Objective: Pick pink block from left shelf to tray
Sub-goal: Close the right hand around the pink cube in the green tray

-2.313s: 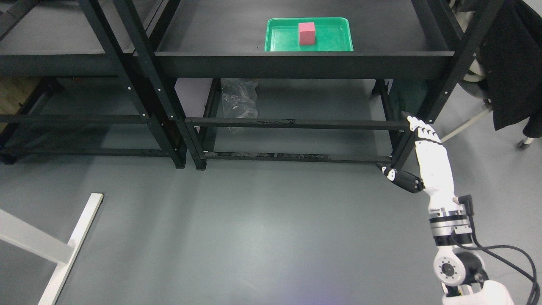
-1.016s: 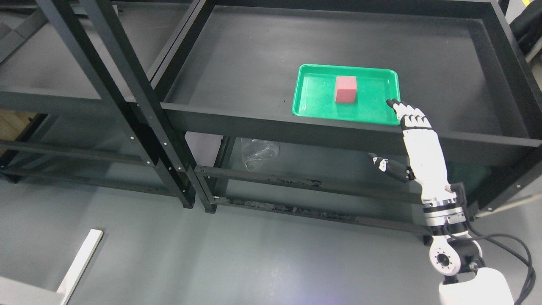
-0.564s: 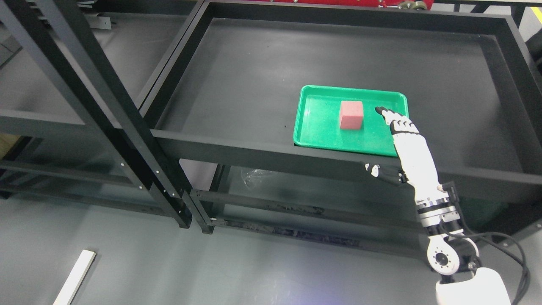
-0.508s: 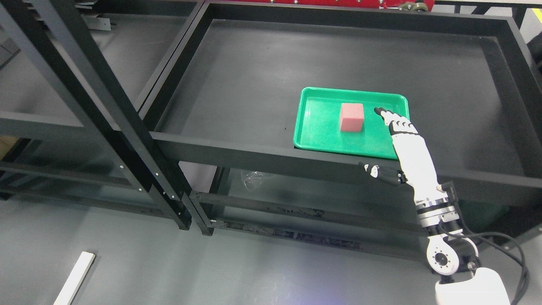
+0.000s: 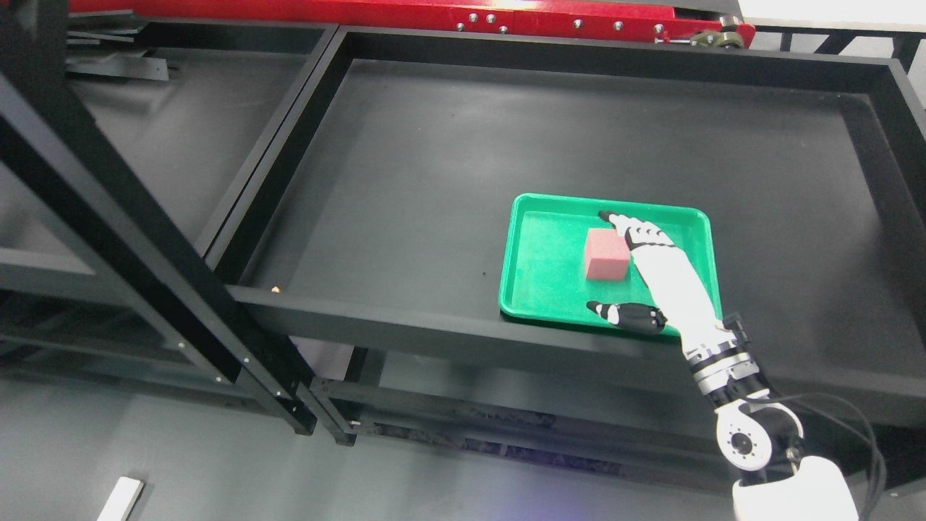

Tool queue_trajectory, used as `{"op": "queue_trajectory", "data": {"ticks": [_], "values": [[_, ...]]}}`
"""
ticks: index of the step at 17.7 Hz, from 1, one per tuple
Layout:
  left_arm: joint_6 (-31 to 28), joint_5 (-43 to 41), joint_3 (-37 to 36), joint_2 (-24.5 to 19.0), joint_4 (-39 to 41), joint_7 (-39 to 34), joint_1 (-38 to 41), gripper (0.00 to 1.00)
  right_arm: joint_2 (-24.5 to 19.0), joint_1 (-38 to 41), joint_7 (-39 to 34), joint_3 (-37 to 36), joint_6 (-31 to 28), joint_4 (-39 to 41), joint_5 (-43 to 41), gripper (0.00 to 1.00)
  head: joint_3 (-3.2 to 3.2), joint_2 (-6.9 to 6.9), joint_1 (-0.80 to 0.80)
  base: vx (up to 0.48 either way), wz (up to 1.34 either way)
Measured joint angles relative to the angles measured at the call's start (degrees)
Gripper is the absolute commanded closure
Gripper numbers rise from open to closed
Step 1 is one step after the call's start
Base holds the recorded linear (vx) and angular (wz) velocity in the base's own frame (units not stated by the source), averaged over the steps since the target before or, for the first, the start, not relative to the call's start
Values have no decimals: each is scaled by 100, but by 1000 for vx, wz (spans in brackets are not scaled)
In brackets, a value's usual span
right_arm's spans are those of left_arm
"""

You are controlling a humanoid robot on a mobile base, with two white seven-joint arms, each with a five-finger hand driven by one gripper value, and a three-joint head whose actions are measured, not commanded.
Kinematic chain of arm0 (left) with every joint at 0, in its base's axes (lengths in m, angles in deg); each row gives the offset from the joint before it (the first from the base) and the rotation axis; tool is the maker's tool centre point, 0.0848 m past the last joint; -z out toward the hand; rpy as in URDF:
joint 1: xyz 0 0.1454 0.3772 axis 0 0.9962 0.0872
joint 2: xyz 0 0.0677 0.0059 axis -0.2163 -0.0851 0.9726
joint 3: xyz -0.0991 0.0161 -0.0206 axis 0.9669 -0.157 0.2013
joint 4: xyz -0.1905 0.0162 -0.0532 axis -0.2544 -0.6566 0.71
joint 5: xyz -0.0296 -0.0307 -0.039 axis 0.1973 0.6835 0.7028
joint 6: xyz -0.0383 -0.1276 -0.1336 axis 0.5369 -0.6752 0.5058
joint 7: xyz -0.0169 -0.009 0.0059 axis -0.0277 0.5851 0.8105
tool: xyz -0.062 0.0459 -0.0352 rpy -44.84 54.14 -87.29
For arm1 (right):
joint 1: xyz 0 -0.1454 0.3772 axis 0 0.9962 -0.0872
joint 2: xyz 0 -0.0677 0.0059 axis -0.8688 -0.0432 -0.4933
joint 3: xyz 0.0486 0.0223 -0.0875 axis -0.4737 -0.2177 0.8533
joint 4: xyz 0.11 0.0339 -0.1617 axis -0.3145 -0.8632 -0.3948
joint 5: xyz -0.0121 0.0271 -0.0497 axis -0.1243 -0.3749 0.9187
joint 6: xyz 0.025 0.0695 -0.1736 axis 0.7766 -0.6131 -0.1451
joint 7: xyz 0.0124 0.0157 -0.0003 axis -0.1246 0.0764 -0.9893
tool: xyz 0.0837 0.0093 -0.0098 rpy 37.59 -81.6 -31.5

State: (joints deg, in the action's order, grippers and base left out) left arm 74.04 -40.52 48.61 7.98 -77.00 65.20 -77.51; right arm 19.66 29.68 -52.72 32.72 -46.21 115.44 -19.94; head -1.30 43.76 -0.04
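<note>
A pink block (image 5: 605, 255) sits upright near the middle of a green tray (image 5: 544, 282) on the right-hand black shelf (image 5: 434, 181). My right hand (image 5: 611, 264) reaches in from the lower right over the tray, open. Its straight fingers (image 5: 636, 233) lie along the block's right side, tips past the block's far corner. The black-tipped thumb (image 5: 626, 315) points left over the tray's front rim, just in front of the block. Whether the fingers touch the block I cannot tell. The left arm does not show.
The shelf's raised black rim (image 5: 463, 336) runs just in front of the tray. A second shelf unit (image 5: 145, 137) stands to the left, with a black post (image 5: 108, 224) crossing diagonally. A red beam (image 5: 405, 11) lies behind. Grey floor below holds a white bar (image 5: 119, 499).
The camera has moved up and closer to the shelf, so the whole picture shifted. My right hand rose from beside the shelf leg and reached over the tray to the block's right side.
</note>
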Motion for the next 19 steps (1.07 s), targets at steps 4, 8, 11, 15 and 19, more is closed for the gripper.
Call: {"op": "queue_trajectory", "data": {"ticks": [4,8,11,15,19], "values": [[0,0,0,0,0,0,0,0,18,0,-340,86,-7,-62,66,2,0,0,0,195,-106],[0,0,0,0,0,0,0,0,35,0,-706,165,-15,-126,356,2,0,0,0,171,-165],[0,0,0,0,0,0,1,0,44,0,-741,204,-16,-173,598,2,0,0,0,137,-92],[0,0,0,0,0,0,1,0,55,0,-783,284,-16,-252,866,2,0,0,0,103,-54],[0,0,0,0,0,0,0,0,64,0,-845,367,-16,-332,1115,2,0,0,0,69,-36]]}}
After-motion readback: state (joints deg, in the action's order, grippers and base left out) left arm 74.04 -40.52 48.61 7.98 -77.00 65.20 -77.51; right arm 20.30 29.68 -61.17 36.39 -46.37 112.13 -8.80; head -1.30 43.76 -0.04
